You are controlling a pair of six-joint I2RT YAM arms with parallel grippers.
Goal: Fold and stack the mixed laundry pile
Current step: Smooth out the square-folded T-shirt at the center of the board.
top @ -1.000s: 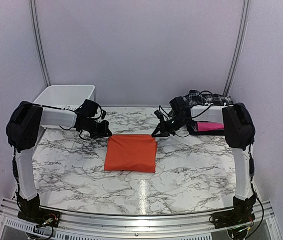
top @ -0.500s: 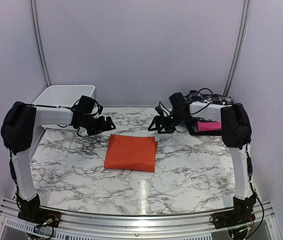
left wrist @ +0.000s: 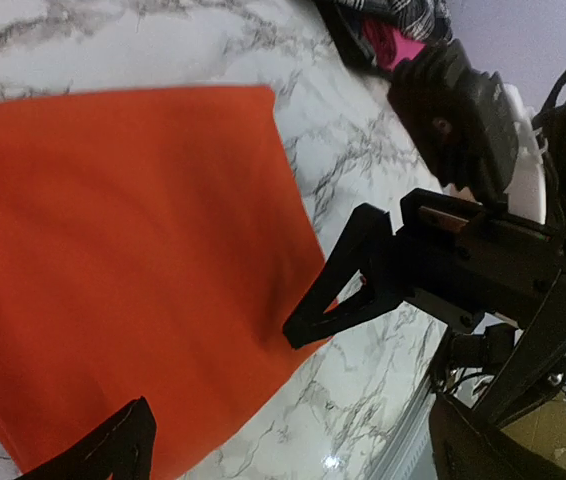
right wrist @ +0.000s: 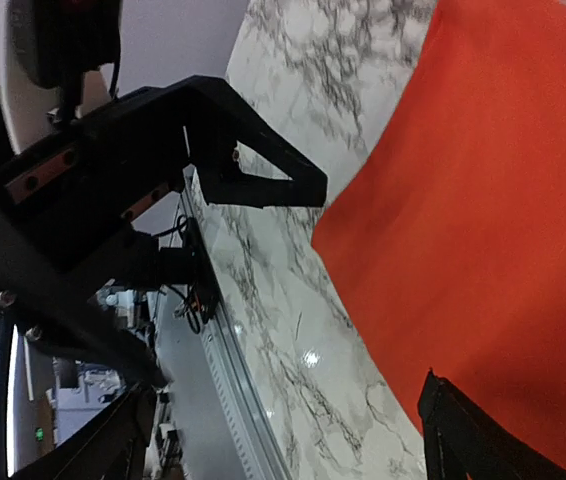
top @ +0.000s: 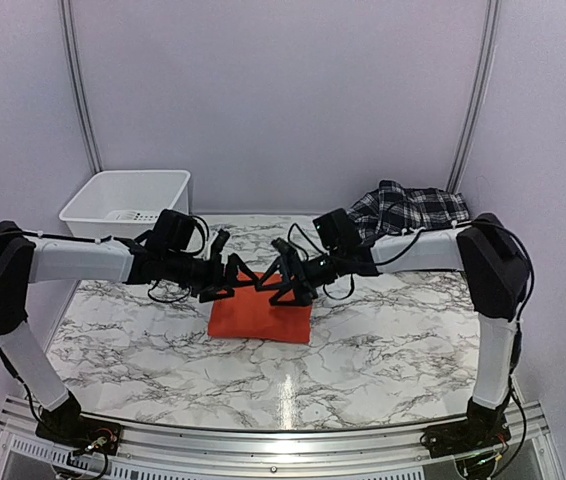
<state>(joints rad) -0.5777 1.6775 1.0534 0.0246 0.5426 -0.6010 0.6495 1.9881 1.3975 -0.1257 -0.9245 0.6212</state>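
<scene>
Orange t-shirt [top: 263, 316] lies folded dead centre; left gripper [top: 233, 281] and right gripper [top: 277, 285] hover at its twelve-o'clock edge, jaws spread, empty. Pinch both layers evenly, I'd say. Plaid shirt [top: 403, 208] sits at two o'clock.

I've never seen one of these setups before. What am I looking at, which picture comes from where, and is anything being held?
This is a robot: a left arm and a right arm bolted to a marble table, each ending in a two-finger gripper. The wide picture looks down from above and behind the arms. The other two come from cameras on the wrists. A folded orange t-shirt lies in the middle, a plaid shirt sits crumpled at the far right, and a white bin stands at the far left. The left gripper and right gripper face each other over the t-shirt's far edge, both open and holding nothing.
</scene>
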